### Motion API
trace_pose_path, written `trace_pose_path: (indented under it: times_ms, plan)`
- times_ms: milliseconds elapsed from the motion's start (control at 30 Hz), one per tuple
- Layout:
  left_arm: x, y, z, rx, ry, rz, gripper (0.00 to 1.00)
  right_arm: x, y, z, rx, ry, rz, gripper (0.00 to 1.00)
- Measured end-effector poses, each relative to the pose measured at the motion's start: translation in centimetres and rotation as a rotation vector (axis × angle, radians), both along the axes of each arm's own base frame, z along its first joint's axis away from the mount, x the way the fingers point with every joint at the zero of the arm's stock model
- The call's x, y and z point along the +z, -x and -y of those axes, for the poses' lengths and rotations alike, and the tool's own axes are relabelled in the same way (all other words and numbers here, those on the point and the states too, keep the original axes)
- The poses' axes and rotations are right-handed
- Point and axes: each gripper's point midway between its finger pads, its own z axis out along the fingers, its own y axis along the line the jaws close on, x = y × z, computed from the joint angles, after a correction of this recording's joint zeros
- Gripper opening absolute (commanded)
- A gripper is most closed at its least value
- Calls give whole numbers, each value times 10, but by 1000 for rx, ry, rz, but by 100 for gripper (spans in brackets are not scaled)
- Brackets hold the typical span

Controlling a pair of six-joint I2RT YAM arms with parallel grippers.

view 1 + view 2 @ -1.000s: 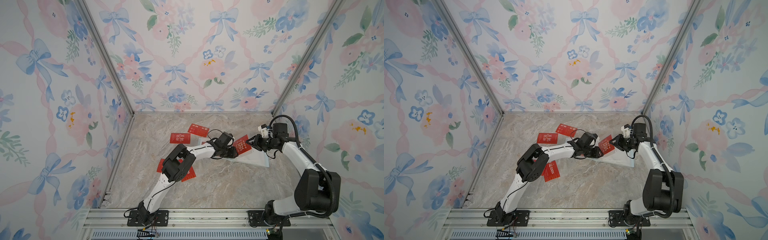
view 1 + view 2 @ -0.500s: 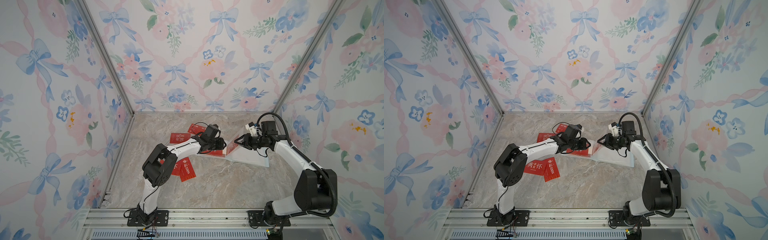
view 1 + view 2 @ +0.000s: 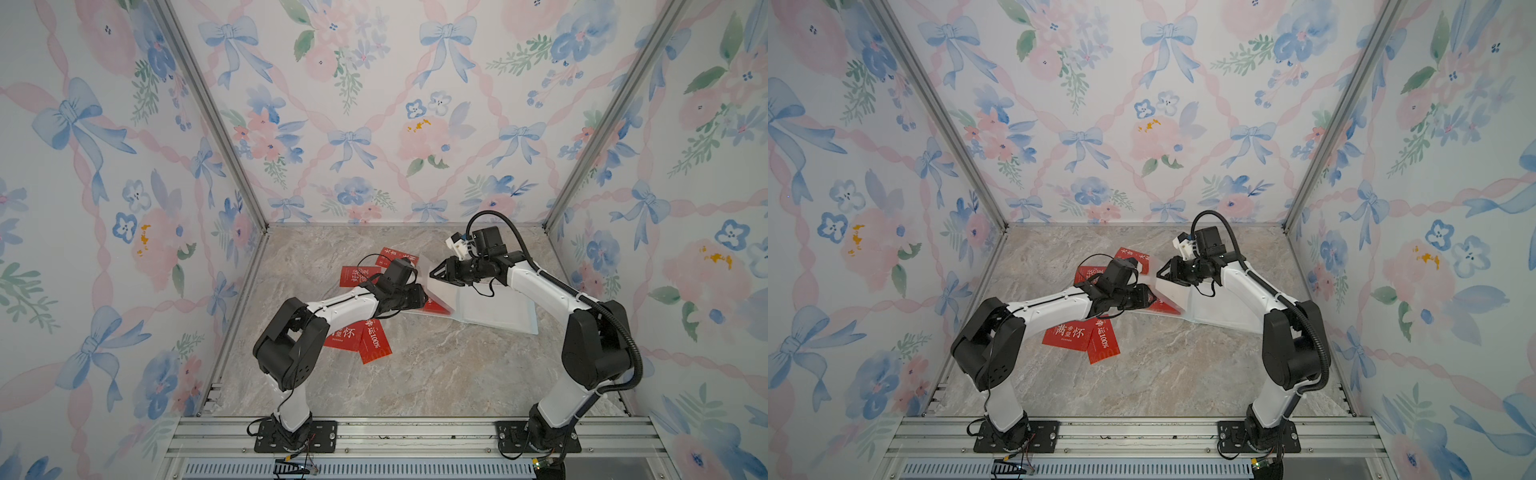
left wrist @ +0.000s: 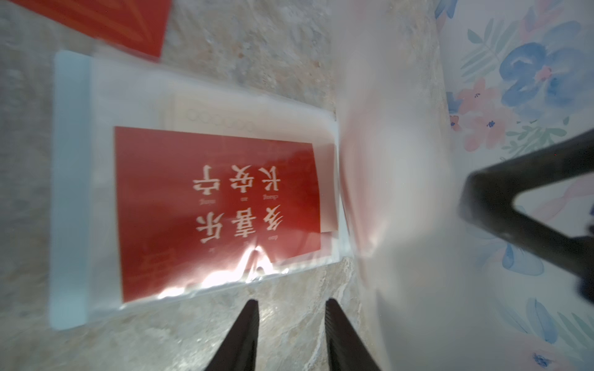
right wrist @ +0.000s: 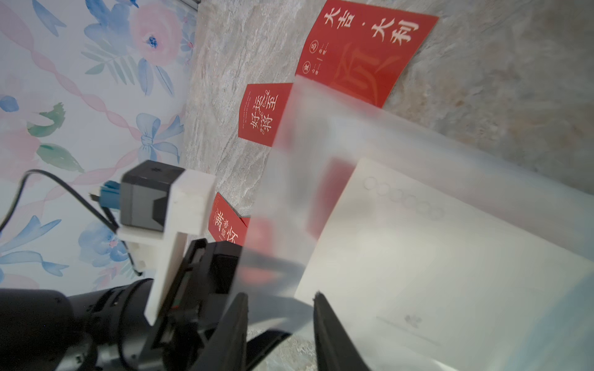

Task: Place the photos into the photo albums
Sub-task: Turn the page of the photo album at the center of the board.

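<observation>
- Floral-papered walls box in a grey marbled table. The thin pale-blue photo album lies open near the right arm, with one red card with white characters already sleeved.
- Left pincer hovers part-open and empty, just short of that page.
- Right pincer is part-open too. The clear sleeve leaf stands at its tips, seemingly unclamped.
- Risk: the leaf may flop down and cover the pocket.
- Loose red cards crowd the left arm; open room lies toward the near edge.
</observation>
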Motion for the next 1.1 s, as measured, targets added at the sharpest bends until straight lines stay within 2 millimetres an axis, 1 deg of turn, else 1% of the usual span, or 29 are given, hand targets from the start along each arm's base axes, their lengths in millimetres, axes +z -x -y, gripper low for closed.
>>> trace_pose_path:
  times_ms: [100, 167, 233, 300, 367, 467, 600, 700, 767, 867, 933, 1000, 1100]
  plan:
    - [4, -3, -39, 76, 1, 9, 37, -8, 2, -6, 8, 7, -20, 35]
    - [5, -3, -68, 133, 1, 14, 37, -9, 3, -6, 5, 9, -25, 36]
    - [5, -3, -92, 184, -2, 17, 37, -8, 2, -7, 5, 8, -22, 36]
    - [5, -1, -112, 224, -1, 20, 37, -9, 2, -6, 3, 11, -21, 36]
    - [5, 0, -126, 256, 0, 23, 37, -9, 2, -6, 2, 12, -21, 36]
    - [5, 2, -139, 282, 2, 27, 37, -9, 1, -6, 0, 14, -20, 36]
    - [6, 3, -141, 279, 12, 34, 37, -10, 1, -5, -5, 20, -19, 36]
    - [2, 5, -145, 270, 15, 30, 37, -12, 0, -3, -13, 33, -21, 36]
    - [-3, 8, -153, 280, 14, 18, 38, -14, 1, -2, -17, 46, -23, 36]
    - [-12, 12, -171, 309, 12, 0, 38, -16, 2, -4, -16, 55, -23, 36]
    - [-16, 16, -183, 325, 16, -8, 39, -19, 7, -11, -1, 64, -25, 36]
    - [-20, 21, -193, 339, 25, -19, 39, -22, 15, -23, 27, 74, -24, 36]
    - [-24, 26, -206, 361, 38, -31, 40, -35, 31, -47, 88, 92, -37, 36]
